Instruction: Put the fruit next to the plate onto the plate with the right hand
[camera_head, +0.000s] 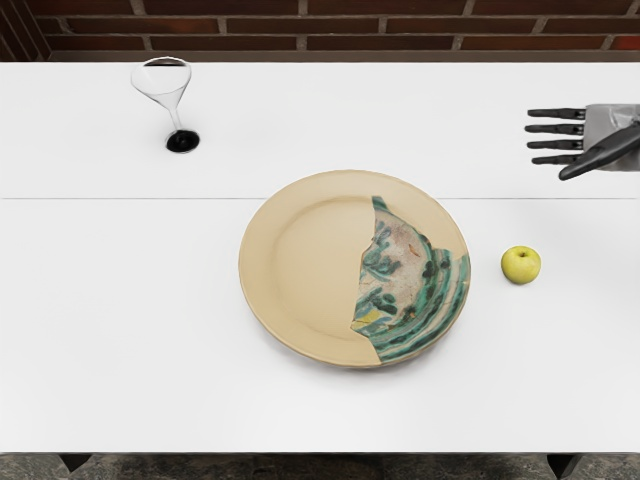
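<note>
Spotted fruit (520, 265) on worktop (120, 330) at 3 o'clock of plate (300, 260), just clear of rim. Found right hand (585, 140) at 2 o'clock, spread, empty. Judged risk: glancing touch rolling round fruit away.

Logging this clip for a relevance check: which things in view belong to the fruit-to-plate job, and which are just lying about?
Belongs to the job: yellow-green apple on the table, right of the plate, not touching it; right robot hand at the right edge, fingers spread, holding nothing.
Just lying about: wine glass, upright at far left.
</note>
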